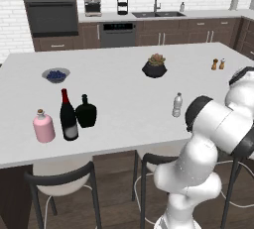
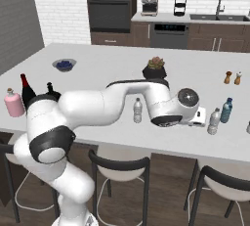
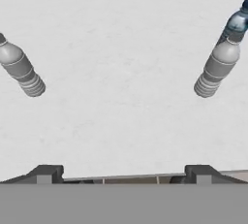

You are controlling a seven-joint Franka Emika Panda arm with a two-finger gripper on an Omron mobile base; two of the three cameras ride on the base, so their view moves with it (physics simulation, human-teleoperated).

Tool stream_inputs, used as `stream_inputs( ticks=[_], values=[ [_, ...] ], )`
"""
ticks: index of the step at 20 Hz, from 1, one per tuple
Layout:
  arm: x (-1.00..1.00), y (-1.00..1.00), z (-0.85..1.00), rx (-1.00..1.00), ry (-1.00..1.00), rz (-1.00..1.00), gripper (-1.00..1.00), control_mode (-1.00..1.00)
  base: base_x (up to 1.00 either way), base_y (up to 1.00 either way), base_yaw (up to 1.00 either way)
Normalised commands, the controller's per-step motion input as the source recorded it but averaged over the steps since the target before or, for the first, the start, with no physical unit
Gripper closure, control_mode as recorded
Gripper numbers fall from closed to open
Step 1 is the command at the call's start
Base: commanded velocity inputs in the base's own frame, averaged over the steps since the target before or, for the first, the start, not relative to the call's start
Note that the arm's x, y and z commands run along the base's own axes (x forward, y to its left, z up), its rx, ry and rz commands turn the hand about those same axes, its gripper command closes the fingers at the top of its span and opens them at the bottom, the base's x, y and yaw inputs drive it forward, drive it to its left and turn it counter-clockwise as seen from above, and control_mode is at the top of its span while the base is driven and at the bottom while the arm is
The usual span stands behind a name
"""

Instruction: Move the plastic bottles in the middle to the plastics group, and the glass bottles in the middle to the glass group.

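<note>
Hand (image 3: 123, 172) hangs wide open and empty above the bench (image 3: 121, 111); wine bottle (image 1: 68, 115) stands with the glass group, one clear bottle (image 2: 214, 121) beside the blue bottle (image 2: 226, 110), another clear bottle (image 2: 138, 110) mid-bench remains

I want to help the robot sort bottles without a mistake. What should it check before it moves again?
1. Jaws open and holding nothing: ok.
2. Wine bottle standing with the pink bottle and the black flask: ok.
3. First clear bottle standing beside the blue bottle: ok.
4. Second clear bottle with the plastics: not ok, it stands alone mid-counter.
5. Jaws lined up on that second clear bottle: not ok, it sits off to one side in the hand view.
6. All bottles upright: ok.
</note>
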Motion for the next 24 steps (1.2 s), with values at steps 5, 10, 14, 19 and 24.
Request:
stream_inputs(
  ticks=[5, 10, 14, 19, 24],
  values=[
    [0.07, 1.00, 0.34, -0.04, 0.04, 0.17, -1.00, -1.00, 0.00, 0.00, 0.00],
    [0.02, 1.00, 0.56, -0.14, 0.25, 0.34, -1.00, -1.00, 0.00, 0.00, 0.00],
    [0.00, 1.00, 0.56, -0.23, 0.25, 0.28, -1.00, -1.00, 0.00, 0.00, 0.00],
    [0.24, 0.76, -0.15, -0.04, 0.01, 0.07, -1.00, -1.00, 0.00, 0.00, 0.00],
    [0.86, 0.40, 0.00, 0.01, -0.07, -0.20, -1.00, -1.00, 0.00, 0.00, 0.00]
  ],
)
